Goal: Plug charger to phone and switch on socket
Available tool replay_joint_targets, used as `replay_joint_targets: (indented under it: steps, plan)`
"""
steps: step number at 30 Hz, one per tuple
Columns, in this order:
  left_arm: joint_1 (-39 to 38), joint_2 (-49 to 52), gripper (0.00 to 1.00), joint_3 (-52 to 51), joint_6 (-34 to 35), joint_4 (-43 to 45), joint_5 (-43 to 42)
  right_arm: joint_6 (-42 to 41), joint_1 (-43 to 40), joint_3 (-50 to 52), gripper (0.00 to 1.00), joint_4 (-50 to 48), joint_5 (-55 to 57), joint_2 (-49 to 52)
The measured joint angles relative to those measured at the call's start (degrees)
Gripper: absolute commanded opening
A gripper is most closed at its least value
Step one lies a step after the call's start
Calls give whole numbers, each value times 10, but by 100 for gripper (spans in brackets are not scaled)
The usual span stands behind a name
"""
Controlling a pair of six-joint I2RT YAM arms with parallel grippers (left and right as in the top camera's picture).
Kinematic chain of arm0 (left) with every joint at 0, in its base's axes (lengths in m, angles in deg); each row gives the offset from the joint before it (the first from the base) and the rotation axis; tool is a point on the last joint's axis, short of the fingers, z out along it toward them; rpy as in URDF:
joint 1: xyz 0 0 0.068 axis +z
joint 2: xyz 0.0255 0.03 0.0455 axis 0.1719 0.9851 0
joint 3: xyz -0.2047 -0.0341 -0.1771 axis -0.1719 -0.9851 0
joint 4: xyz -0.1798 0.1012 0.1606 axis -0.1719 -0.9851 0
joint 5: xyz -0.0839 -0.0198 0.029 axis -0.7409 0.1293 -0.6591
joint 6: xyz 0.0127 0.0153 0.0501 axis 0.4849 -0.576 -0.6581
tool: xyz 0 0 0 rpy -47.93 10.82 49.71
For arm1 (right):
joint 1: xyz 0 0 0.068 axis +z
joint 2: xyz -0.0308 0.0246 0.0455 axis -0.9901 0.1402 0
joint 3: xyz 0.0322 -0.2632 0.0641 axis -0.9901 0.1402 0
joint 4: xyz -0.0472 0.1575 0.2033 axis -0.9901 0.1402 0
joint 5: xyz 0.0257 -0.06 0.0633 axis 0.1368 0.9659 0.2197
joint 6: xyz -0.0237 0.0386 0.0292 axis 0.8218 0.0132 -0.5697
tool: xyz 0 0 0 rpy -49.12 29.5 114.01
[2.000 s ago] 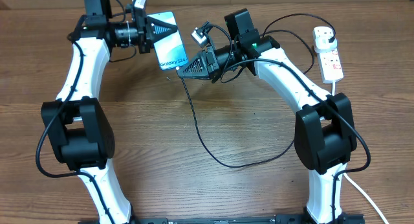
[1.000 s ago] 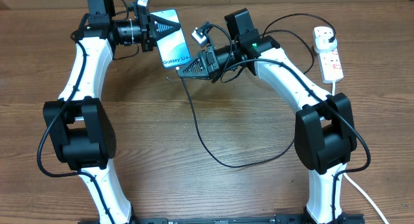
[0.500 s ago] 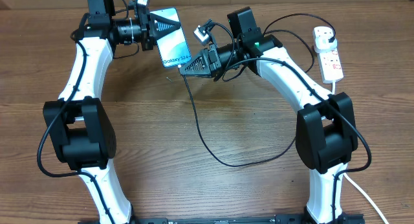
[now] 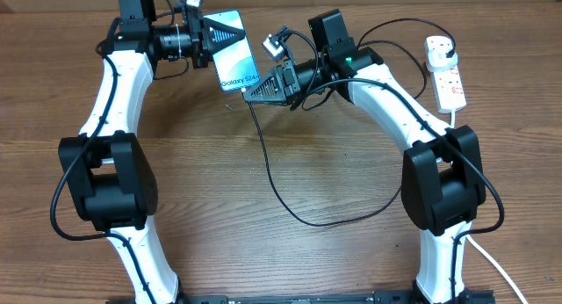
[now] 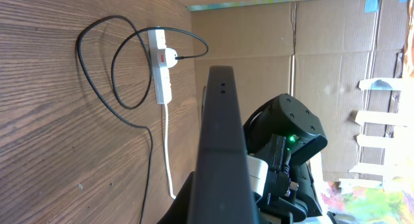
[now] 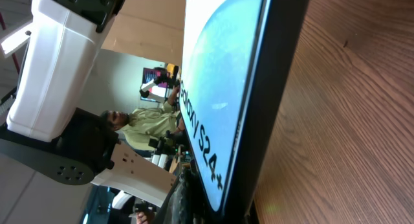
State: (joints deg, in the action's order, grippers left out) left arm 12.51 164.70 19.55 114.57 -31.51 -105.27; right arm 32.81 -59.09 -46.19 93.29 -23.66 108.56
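1. While the counter [image 4: 290, 260] carries only the slack of the charger [image 4: 290, 218], a black loop trailing over the wood between my arms, I should leave that slack loose so it cannot tug the tip sideways.
2. The socket [image 4: 450, 80] lies at the far right of the counter, well apart from both pincers, with the plug [image 4: 442, 47] seated in its far end. Its switch is not yet my concern.
3. The phone [image 4: 234, 51] is held off the counter at the far middle, tilted, with its screen towards the overhead camera. My left pincer [image 4: 204, 42] clamps its upper end, and I should keep it rigid as a fixed target.
4. My right pincer [image 4: 250, 95] is closed, just beside the phone's lower edge. The cable leaves from its tips, so I judge it is pinching the charger near the connector.
5. The connector and the port are hidden in every view, so I cannot tell whether they line up. I should square the tip to the bottom edge first, then press gently straight along the phone's length.
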Motion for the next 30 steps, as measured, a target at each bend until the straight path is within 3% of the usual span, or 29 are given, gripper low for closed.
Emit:
replay_joint_targets:
  steps: [30]
  plan:
    - [-3,0,4,0,11,14,-2,-2,-1,0,4,0,4,0]
